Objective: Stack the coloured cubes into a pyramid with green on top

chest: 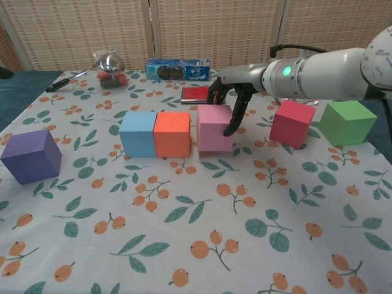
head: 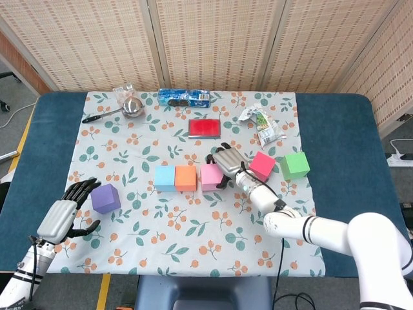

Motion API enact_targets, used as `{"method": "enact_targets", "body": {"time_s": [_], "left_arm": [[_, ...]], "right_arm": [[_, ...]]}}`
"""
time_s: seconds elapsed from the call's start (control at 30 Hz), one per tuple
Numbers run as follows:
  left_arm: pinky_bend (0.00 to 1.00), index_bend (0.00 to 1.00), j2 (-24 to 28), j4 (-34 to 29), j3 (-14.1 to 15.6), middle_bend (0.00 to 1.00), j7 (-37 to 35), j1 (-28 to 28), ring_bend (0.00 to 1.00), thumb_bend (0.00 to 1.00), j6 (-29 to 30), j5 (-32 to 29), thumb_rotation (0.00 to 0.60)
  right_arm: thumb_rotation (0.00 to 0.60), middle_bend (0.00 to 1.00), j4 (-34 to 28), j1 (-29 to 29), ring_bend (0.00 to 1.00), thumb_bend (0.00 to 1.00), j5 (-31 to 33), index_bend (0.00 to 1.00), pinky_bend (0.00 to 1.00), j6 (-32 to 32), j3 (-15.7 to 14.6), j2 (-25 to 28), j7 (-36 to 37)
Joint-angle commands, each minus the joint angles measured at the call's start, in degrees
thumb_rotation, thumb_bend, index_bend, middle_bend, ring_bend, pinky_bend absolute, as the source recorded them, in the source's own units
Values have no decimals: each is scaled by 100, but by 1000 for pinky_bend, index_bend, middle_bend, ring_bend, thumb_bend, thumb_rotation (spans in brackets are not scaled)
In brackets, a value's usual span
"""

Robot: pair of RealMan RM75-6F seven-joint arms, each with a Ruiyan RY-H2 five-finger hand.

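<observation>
The floral tablecloth [head: 161, 223] carries the whole job, and on it the base row is nearly set: the light blue cube [chest: 138, 133] and the orange cube [chest: 173, 134] stand touching, with the pink cube [chest: 214, 127] just beside the orange one, a thin gap showing between them in the chest view. The right hand [chest: 231, 98] is draped over the pink cube's top and right side, dark fingers [chest: 234, 121] hooked down its right face; I judge it to be holding the cube rather than merely resting on it. A push that runs on too far could shove the orange and blue cubes leftward and skew the row, while pulling the fingers out sideways could drag the pink cube back off line, leaving a gap too wide for a second tier to bridge. The red cube [chest: 293, 122] and the green cube [chest: 347, 122], the one meant for the top, wait to the right, near the hand's withdrawal path, so a careless sweep could knock them. The purple cube [head: 105, 197] sits far left, just beside the left hand [head: 63, 214], which holds nothing, fingers spread. Smaller clutter lies behind: a blue biscuit packet [chest: 177, 68], a flat red case [chest: 196, 94], a metal ladle [chest: 110, 62].
</observation>
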Motion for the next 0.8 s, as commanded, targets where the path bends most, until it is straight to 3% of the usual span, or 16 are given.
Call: {"method": "enact_targets", "body": {"time_s": [0.03,0.8], "left_arm": [[59,98,2,19,9,28,-34,14,0,316,7,42,600],[60,95,17,195,58,24,-418,112,0,316,74,281,600]], "right_arm": [[600,412,127,123,158,40,213,456,0,113,-63,-142,-156],[600,412,197,336,158,41,811,444,0,378,-133,-439,-553]]}}
